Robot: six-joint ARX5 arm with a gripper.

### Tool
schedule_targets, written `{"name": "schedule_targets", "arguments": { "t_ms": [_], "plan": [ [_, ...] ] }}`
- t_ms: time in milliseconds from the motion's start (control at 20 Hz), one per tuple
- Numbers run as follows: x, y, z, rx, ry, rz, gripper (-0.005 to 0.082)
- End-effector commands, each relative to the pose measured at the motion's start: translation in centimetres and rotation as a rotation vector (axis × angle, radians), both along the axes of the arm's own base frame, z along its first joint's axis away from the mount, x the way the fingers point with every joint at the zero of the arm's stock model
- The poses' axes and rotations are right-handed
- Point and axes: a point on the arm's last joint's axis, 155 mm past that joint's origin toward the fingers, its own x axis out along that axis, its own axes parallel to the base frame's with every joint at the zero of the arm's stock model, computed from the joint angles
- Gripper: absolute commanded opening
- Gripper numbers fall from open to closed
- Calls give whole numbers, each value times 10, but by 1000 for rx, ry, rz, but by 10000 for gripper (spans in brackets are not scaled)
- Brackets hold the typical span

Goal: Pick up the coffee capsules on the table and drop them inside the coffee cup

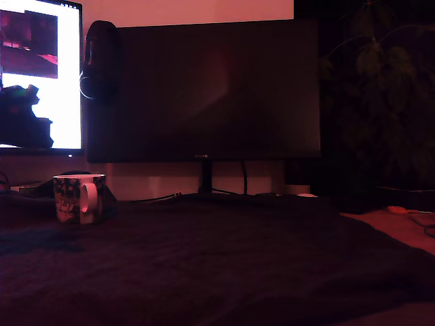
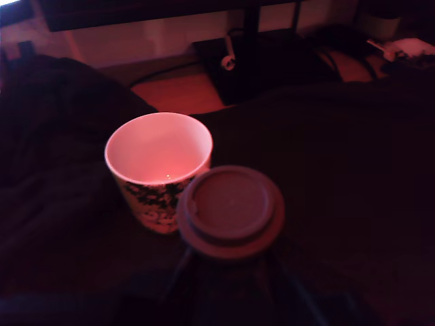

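Nearest the wrist camera we see the coffee capsule (image 2: 231, 209), its flat rimmed top facing the lens, held up off the cloth. The gripper (image 2: 228, 278) is only a dark shape beneath it; two faint fingers seem to rise to the capsule's sides, so we judge it is clamped on the capsule, though the contact itself is too dim to confirm.

Just past it, at about ten o'clock from the capsule, stands the coffee cup (image 2: 158, 159), upright, mouth open, pale interior empty. In this view the capsule's rim overlaps the cup's near wall, so we judge it is carried high and close but not yet over the opening, and would need to travel further toward ten o'clock before release.

Around both lies the table (image 2: 353, 170), draped in dark cloth.

Further back are a monitor stand (image 2: 248, 64) and cables.

The exterior view adds the cup's handle (image 1: 89, 197) and the big dark monitor (image 1: 204, 88); it shows the arm only as a dark shape against the bright screen at the left, and no capsule we can make out.
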Motion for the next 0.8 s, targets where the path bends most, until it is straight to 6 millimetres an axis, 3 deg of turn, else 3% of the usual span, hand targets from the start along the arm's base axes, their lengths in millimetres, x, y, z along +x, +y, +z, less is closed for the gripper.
{"name": "schedule_targets", "arguments": {
  "t_ms": [0,500,750],
  "plan": [
    [1,0,6,3,-25,0,162],
    [27,3,53,-1,-144,25,162],
    [52,1,46,4,-77,23,162]
  ]
}}
